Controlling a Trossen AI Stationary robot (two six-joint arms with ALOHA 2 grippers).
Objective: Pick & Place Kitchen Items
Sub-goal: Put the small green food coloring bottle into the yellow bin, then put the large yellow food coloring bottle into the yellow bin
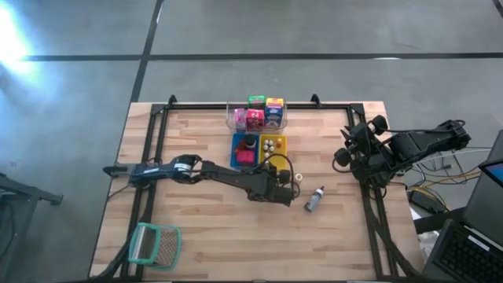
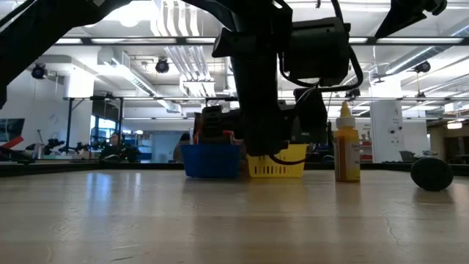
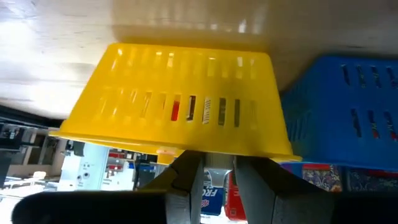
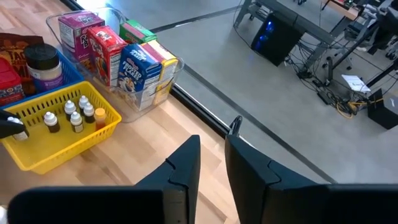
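My left gripper [image 1: 284, 187] hangs low at the yellow tray's near wall [image 3: 186, 106], fingers tilted down and reaching over it. They are nearly shut, with a small pale thing between them. The yellow tray [image 1: 273, 145] holds several tiny pale-capped bottles [image 4: 69, 113]. The blue tray [image 1: 244, 151] beside it carries a dark jar [image 4: 42, 64] and a pink packet. A small grey bottle [image 1: 314, 200] is on the table to the gripper's right; it lies on its side. My right gripper [image 4: 212, 155] waits, slightly open, at the table's right edge.
A clear tub [image 1: 257, 116] of small cartons [image 4: 140, 71] stands at the far edge behind the trays. A teal-rimmed mesh basket [image 1: 153, 244] lies at the near left corner. A black frame [image 1: 369, 212] runs along the table's sides. Bare wood lies near the front edge.
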